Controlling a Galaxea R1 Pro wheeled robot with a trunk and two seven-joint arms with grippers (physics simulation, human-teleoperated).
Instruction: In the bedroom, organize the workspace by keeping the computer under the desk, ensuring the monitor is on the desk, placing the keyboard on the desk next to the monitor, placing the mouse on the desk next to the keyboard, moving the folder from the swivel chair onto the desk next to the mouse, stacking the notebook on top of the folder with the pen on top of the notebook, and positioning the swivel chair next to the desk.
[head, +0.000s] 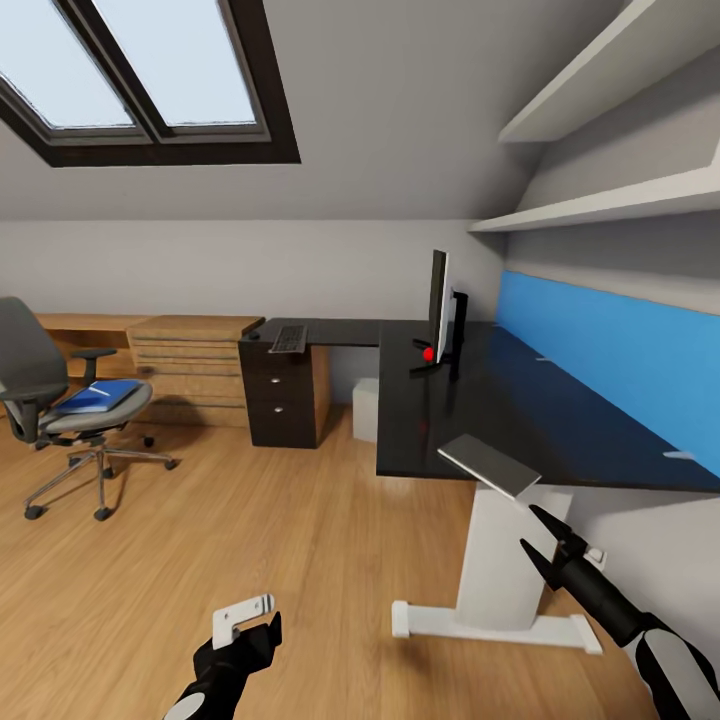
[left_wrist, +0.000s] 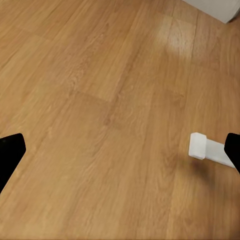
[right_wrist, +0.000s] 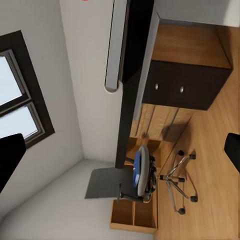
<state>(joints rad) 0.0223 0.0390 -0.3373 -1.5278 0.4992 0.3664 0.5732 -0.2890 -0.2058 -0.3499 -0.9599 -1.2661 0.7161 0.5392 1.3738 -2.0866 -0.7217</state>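
Two grippers were seen low in front of the desk, both with fingers spread wide and nothing held: the left gripper hung over bare floor, the right gripper was raised just below the desk's near corner. On the desk stood the monitor, edge-on toward the far end — a small dark shape with a red spot lay at its foot, too unclear to be named. The keyboard lay on the desk's far wing, well apart from the monitor. A pale box, taken to be the computer, sat under the desk. The swivel chair stood well away from the desk, the blue folder lying flat on its seat. A grey slab, judged the notebook, rested at the desk's near edge just above the right gripper. The step in hand was judged to be the gathering of items — next, a drive toward the chair was called for, so that the folder could be gripped.
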